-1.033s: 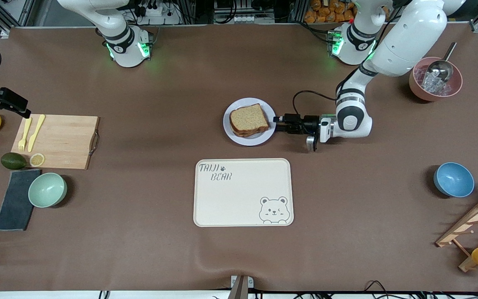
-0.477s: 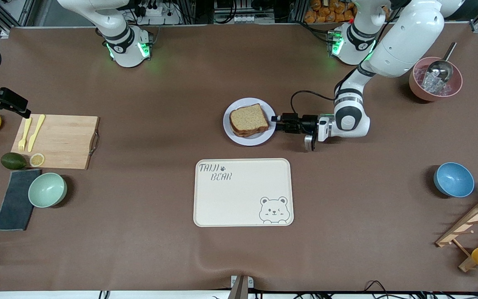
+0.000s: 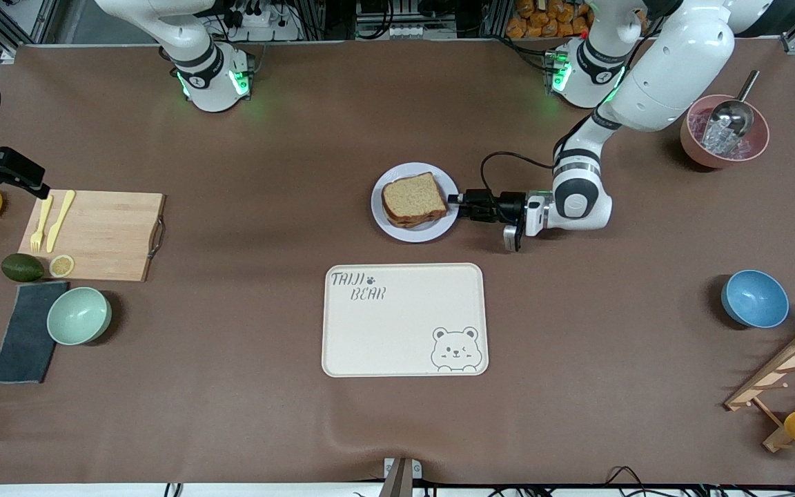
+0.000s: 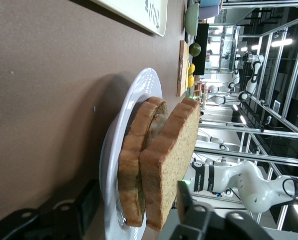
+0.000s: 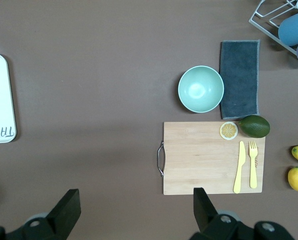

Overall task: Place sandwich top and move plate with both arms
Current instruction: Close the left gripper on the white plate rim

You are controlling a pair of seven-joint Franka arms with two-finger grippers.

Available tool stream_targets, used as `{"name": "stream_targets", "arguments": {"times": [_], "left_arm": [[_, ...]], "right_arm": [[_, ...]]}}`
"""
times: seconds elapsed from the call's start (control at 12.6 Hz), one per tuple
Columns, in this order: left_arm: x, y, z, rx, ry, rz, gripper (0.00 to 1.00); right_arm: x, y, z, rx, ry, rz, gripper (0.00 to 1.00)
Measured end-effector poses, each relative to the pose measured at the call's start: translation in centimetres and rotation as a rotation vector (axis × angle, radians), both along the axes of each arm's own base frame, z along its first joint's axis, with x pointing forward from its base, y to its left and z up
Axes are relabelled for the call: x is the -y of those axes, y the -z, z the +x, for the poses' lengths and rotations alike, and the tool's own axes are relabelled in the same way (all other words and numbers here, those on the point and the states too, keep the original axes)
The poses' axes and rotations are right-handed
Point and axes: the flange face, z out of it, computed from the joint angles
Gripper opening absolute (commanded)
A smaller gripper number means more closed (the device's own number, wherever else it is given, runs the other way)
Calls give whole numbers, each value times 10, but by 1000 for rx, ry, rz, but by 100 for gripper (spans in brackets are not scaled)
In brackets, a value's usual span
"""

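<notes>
- We see the sandwich top (image 3: 414, 196) lying on a darker slice on the plate (image 3: 387, 224), which sits mid-table, farther from the front camera than the cream tray (image 3: 404, 319);
- the left gripper (image 3: 454, 201) lies low at the plate's rim on the side toward the left arm's end of the table; in the left wrist view one finger (image 4: 84, 205) sits under the rim and the other (image 4: 184, 197) above the bread, the jaws parted and not pressing on the plate or bread that we can see;
- the right gripper (image 5: 134, 210) waits high over the wooden cutting board (image 3: 104, 235) toward the right arm's end of the table; its fingers stand wide apart with nothing between them;
- the board carries a yellow fork (image 5: 252, 164) and knife (image 5: 239, 167); a green bowl (image 5: 200, 89) rests beside it.
</notes>
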Motion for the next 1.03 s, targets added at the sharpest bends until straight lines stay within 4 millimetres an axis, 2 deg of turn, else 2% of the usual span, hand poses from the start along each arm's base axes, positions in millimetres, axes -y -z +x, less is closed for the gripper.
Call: {"name": "stream_targets", "arguments": {"times": [1.03], "left_arm": [[1,4,2,14,3,-4,47]], "right_arm": [[6,-2,0,5,15,0,100]]}}
